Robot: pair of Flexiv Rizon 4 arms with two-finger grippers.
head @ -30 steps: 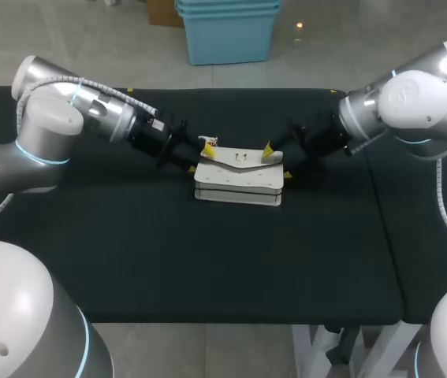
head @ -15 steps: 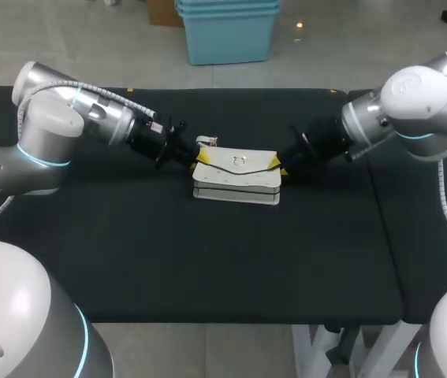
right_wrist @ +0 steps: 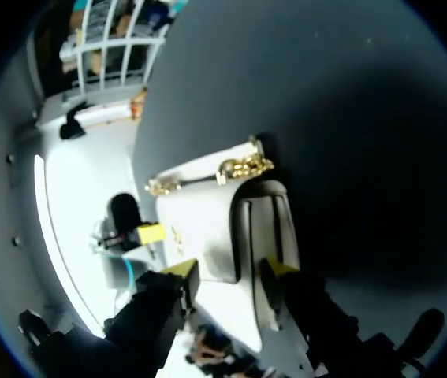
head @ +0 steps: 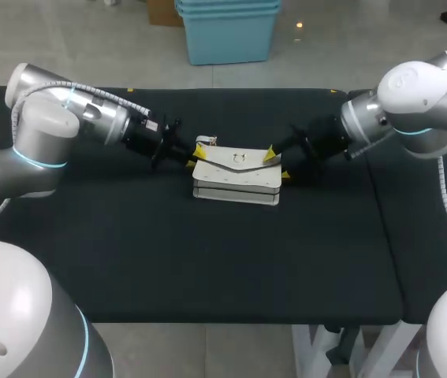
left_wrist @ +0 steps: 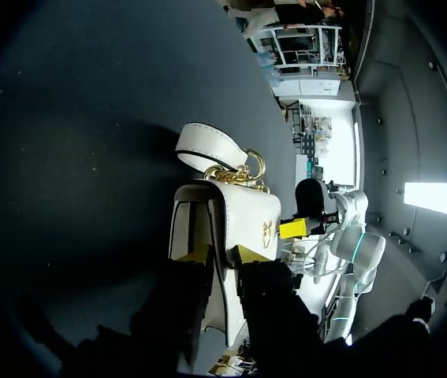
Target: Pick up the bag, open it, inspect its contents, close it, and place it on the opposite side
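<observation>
**A:** Left gripper point(head: 196, 157) pinches the bag point(head: 236, 177) at its left end, fingers nearly together. Bag's mid-table point(head: 207, 260). Right gripper point(head: 277, 164) clasps the other end, fingers wider.

**B:** I'd raise both ends evenly, or it'll twist and slip.

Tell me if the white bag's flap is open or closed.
Looks closed: the flap of the white leather bag lies flat against its body.
</observation>
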